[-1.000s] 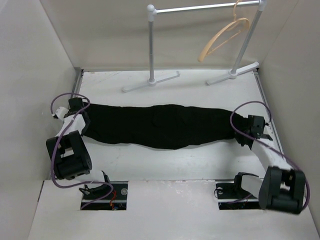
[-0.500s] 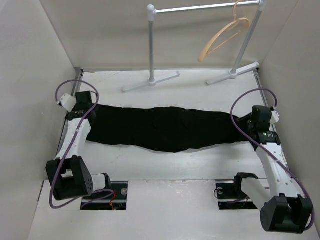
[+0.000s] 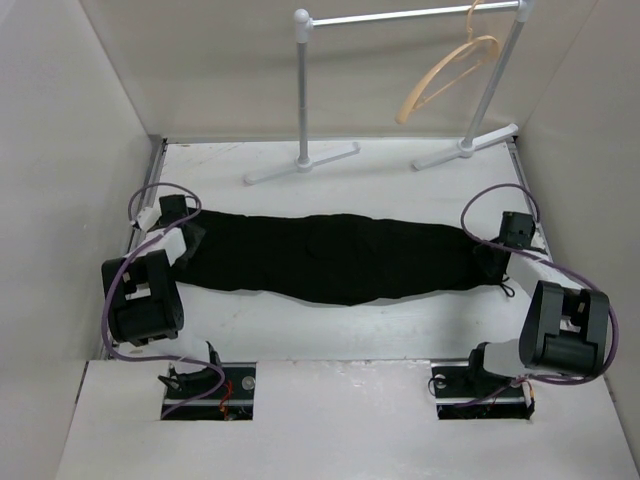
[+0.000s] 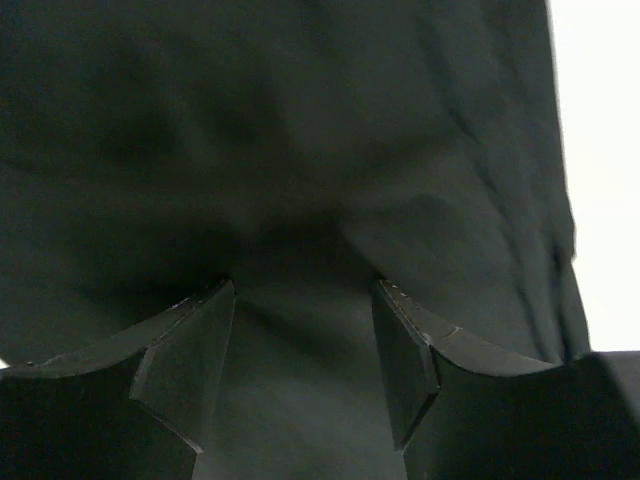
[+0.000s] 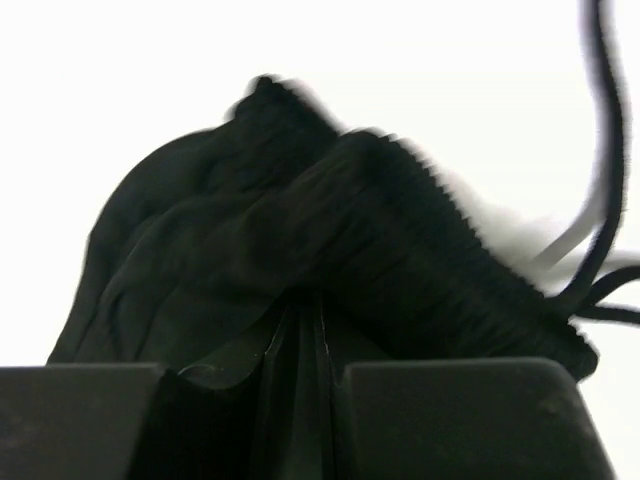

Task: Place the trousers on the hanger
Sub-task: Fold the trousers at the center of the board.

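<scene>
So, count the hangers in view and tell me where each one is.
1. The hanger hangs by its hook from the white rail at the back, near the rail's right post. No other shows; none seems hidden.

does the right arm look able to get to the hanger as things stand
Likely yes for the path: the hanger hangs on the rail at the far right, with nothing visible between. But the right gripper is pinching the trousers at their drawstring end, so it isn't free.

- White worktop (image 3: pixel 400 320), evenly lit.
- Plain beige walls (image 3: pixel 200 70) close it in on 3 sides.
- White metal rail stand (image 3: pixel 302 90) at the back, on 2 uprights.
</scene>
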`<state>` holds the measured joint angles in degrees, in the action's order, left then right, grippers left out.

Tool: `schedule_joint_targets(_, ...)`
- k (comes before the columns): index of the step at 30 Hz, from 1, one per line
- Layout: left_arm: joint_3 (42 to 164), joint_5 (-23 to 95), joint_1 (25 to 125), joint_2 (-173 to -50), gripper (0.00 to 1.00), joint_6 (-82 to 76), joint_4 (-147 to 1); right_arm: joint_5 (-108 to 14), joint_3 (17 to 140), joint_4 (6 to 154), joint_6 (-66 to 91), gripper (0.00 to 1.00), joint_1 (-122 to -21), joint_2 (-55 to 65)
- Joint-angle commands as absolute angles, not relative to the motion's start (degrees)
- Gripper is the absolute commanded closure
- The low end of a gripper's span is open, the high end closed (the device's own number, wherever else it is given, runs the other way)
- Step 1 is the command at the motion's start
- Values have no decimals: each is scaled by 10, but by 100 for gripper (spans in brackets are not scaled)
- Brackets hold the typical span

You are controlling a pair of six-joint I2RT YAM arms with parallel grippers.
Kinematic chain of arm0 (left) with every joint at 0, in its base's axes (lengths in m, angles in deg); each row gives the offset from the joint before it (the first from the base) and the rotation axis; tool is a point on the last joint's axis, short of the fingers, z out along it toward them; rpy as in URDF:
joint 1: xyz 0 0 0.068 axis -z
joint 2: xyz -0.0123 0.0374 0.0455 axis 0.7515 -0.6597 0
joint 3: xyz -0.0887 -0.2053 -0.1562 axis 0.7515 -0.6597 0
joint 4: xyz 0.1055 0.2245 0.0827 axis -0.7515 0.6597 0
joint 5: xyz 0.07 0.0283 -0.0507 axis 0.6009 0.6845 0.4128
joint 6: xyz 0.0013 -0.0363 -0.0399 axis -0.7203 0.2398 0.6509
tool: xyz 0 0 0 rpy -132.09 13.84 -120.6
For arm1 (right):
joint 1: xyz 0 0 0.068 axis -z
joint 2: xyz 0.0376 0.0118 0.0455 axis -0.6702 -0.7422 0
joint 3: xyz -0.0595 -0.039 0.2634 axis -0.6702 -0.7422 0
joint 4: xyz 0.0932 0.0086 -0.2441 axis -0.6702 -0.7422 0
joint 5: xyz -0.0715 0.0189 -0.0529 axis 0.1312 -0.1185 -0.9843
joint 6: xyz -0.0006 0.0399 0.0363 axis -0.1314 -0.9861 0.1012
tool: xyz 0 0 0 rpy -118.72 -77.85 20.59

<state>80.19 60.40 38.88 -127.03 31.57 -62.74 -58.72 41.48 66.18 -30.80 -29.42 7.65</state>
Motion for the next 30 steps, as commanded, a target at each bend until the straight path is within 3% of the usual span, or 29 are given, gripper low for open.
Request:
schedule_joint_targets(1, 788, 596, 356, -1273, 43, 332, -662, -603, 402, 714, -310, 84, -268, 61)
schedule_joint_targets(3, 789, 592, 347, -1277, 41, 340, -666, -601, 409, 715, -315, 83, -267, 54)
schedule_joint_targets(5, 795, 585, 346, -1274, 38, 344, -666, -595, 420, 710, -318, 76, -267, 68)
schedule_joint_targets(10, 818, 578, 370, -1229, 30, 353, -659, -576, 449, 661, -311, 37, -285, 166)
schedule_joint_targets(13, 827, 593, 404, -1187, 24, 354, -658, -590, 432, 624, -318, 25, -283, 254)
schedule_joint_targets(17, 839, 617, 478, -1154, 20, 347, -654, -618, 381, 570, -342, 18, -237, 329)
schedule_joint_targets(23, 845, 615, 582, -1141, 19, 341, -654, -609, 328, 547, -354, 13, -186, 341)
schedule_joint_targets(30, 811, 592, 662, -1120, 19, 343, -654, -569, 347, 623, -338, 10, -197, 214)
